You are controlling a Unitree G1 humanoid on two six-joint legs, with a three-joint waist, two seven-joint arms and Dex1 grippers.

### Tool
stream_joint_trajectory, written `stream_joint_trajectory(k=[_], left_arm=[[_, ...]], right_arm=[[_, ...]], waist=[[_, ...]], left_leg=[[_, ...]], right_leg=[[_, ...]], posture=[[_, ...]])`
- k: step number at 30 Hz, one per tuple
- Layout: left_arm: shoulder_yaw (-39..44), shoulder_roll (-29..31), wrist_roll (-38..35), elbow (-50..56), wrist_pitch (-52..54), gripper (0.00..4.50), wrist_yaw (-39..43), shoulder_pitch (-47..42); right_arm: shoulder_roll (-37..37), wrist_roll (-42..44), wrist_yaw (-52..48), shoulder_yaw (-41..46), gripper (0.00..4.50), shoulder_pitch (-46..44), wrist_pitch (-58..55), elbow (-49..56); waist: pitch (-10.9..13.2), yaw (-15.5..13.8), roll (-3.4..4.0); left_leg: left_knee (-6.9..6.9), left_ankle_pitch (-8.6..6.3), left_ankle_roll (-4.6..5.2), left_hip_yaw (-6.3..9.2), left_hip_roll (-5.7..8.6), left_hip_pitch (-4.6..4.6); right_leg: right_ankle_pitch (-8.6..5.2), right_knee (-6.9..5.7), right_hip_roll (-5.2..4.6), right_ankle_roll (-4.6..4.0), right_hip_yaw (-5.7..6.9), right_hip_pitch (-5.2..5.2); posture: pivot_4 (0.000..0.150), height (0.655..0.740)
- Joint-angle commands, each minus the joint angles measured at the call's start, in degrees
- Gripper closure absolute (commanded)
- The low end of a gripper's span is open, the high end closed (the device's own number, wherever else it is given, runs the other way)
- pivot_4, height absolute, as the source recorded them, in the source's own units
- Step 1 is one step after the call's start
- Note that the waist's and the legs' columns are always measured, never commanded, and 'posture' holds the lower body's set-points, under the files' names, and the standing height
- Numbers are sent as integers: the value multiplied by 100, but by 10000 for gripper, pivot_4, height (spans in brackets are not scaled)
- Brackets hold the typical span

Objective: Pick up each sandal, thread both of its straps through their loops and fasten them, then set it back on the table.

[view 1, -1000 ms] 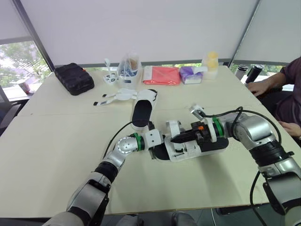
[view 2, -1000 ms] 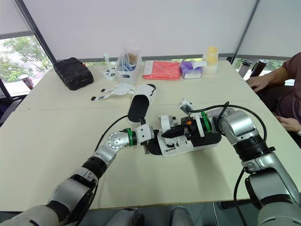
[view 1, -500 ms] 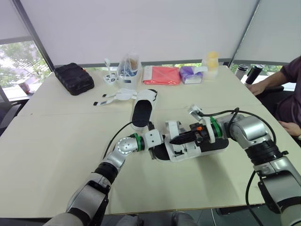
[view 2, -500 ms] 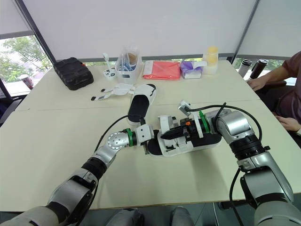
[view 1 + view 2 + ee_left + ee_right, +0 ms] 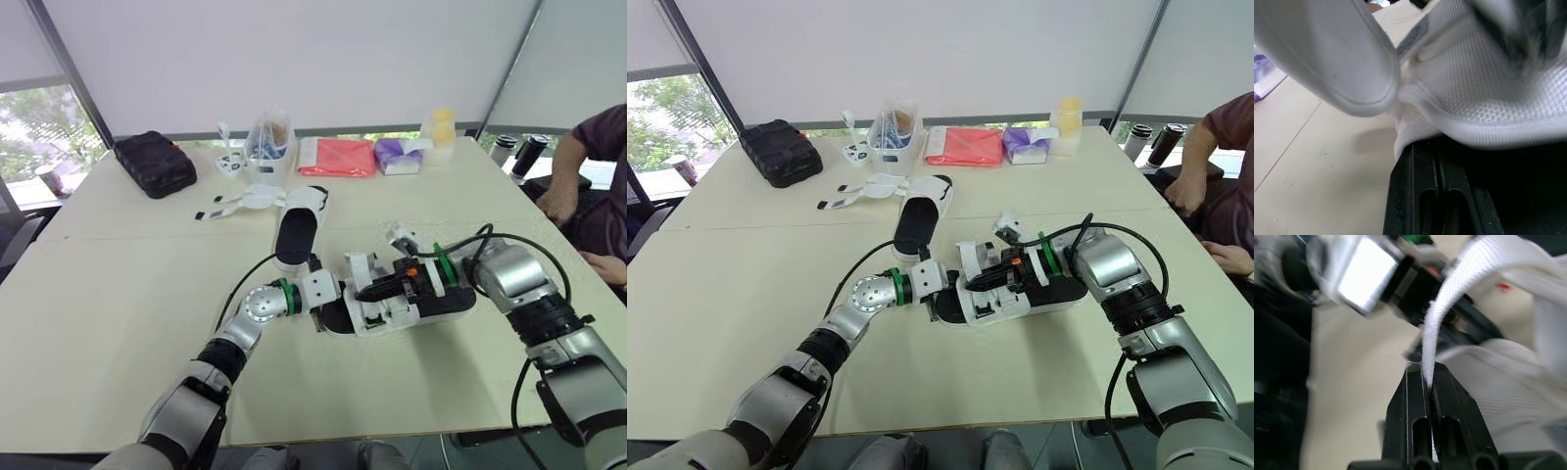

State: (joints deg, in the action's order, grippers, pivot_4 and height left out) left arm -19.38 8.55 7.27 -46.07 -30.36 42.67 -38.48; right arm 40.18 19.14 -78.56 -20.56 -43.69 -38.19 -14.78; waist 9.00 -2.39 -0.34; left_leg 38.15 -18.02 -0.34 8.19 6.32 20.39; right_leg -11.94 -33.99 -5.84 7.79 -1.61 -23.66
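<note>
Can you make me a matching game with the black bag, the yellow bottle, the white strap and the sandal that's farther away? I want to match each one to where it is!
Things
1. black bag
2. yellow bottle
3. white strap
4. far sandal

Places
A. pinched between the right gripper's fingers
B. lying on the table beyond the near sandal, straps loose
C. far left of the table
D. far side, beside the purple packet

Pairs: 1-C, 2-D, 3-A, 4-B
</note>
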Motion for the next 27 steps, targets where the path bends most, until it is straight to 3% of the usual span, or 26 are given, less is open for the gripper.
stream_joint_trajectory(k=[1, 12, 21, 24, 27], left_arm=[[-151, 59, 280, -379, 380, 45000, -36, 258], [-133, 70, 260, -364, 408, 45000, -25, 263], [-126, 50, 244, -361, 410, 45000, -3, 279], [-124, 45, 243, -347, 411, 45000, -6, 292], [-104, 51, 229, -315, 415, 45000, -3, 299]], right_arm=[[-22, -371, -12, -95, 44795, 109, 544, -130], [152, 406, -698, 406, 44795, 575, -36, 1084], [125, 75, -223, 439, 44795, 992, 248, 1276], [86, 107, -93, 569, 35410, 1072, 316, 1334], [-19, 432, 538, 1276, 20870, 1261, 108, 1760]], waist=[[-2, 2, 2], [-1, 1, 2], [-2, 4, 2], [-2, 7, 2], [-1, 3, 2]], left_leg=[[0, 0, 0, 0, 1, -1], [-1, 0, 0, 3, 0, -2], [-2, -1, -1, 2, -1, -3], [-2, -1, -1, 2, -1, -4], [-2, 0, -1, 3, -2, -3]], right_leg=[[0, 0, -1, 0, 0, 0], [0, 0, -1, 0, 0, 2], [-1, 0, -1, 2, 0, 3], [-1, 0, 0, 2, 0, 3], [-1, -1, 0, 1, 0, 3]], posture=[[1500, 7400], [1500, 7400], [1500, 7400], [1500, 7400], [1500, 7400]])
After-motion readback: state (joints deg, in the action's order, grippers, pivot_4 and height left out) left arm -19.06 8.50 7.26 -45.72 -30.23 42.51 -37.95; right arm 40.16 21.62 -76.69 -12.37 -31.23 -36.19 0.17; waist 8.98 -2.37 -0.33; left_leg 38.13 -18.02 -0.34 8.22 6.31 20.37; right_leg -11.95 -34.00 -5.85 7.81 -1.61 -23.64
